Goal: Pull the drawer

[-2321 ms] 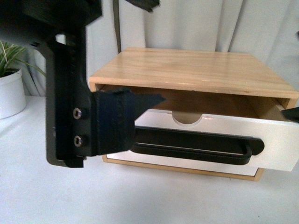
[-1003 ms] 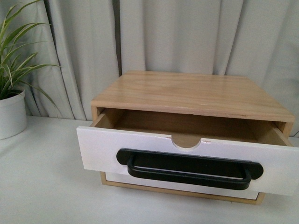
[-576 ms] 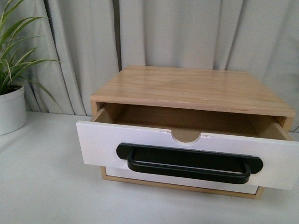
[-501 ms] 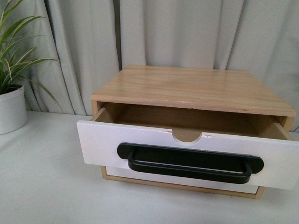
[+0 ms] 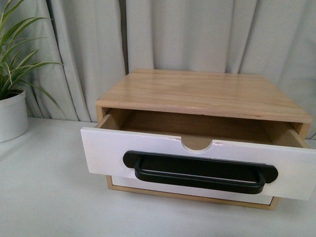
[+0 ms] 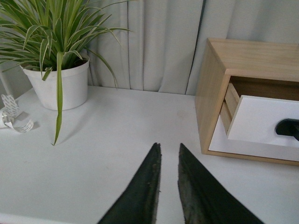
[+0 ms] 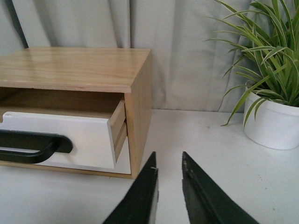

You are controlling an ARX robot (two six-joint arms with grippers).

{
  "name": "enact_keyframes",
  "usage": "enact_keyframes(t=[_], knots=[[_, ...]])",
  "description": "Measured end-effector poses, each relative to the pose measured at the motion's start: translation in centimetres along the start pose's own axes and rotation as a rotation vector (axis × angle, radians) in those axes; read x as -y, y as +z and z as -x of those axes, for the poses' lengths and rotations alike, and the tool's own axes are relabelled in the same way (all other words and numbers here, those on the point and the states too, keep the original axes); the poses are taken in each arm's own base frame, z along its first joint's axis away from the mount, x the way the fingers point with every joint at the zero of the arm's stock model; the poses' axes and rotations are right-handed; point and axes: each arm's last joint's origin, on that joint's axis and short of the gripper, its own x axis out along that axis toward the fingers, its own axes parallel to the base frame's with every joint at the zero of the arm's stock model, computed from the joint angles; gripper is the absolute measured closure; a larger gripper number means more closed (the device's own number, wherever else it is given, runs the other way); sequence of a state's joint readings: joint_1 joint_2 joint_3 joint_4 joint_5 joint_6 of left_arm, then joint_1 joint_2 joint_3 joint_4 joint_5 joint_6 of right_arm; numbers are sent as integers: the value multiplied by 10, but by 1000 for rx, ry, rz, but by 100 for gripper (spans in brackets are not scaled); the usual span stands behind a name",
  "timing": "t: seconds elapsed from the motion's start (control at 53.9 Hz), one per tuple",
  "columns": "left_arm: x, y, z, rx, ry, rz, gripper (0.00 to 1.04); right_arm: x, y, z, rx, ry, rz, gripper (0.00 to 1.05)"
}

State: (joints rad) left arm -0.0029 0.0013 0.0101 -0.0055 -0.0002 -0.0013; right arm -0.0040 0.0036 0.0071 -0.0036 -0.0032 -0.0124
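Note:
The drawer [image 5: 148, 150] stands pulled partway out of the wooden cabinet [image 5: 202, 91]. Its white front carries a long black bar handle [image 5: 200, 170] and a half-round notch in the top edge. The drawer [image 6: 261, 121] also shows in the left wrist view, and the drawer [image 7: 70, 135] in the right wrist view, where one light wood side is visible. Neither arm appears in the front view. My left gripper [image 6: 168, 148] is open over the table, off the cabinet's left side, holding nothing. My right gripper [image 7: 169, 156] is open off its right side, also holding nothing.
A plain white drawer front [image 5: 192, 193] without a handle sits below the pulled one. A potted plant [image 5: 12, 106] in a white pot stands at the left, another potted plant [image 7: 273, 123] at the right. Curled white tape [image 6: 14, 119] lies near the left pot. Grey curtains hang behind.
The left arm filled the front view at the drawer's handle 2.3 s ago and has since left that view. Over the last second the view shifted slightly; the drawer stayed open.

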Motion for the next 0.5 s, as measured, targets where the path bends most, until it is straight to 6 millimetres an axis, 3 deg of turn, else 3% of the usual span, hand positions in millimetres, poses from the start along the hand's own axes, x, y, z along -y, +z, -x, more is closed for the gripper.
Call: enact_keyframes(t=[0.427, 0.501], knots=[[0, 0, 0, 0, 0, 0, 9, 0, 0, 0, 0, 0, 0, 10], [0, 0, 0, 0, 0, 0, 5, 0, 0, 0, 0, 0, -2, 8]])
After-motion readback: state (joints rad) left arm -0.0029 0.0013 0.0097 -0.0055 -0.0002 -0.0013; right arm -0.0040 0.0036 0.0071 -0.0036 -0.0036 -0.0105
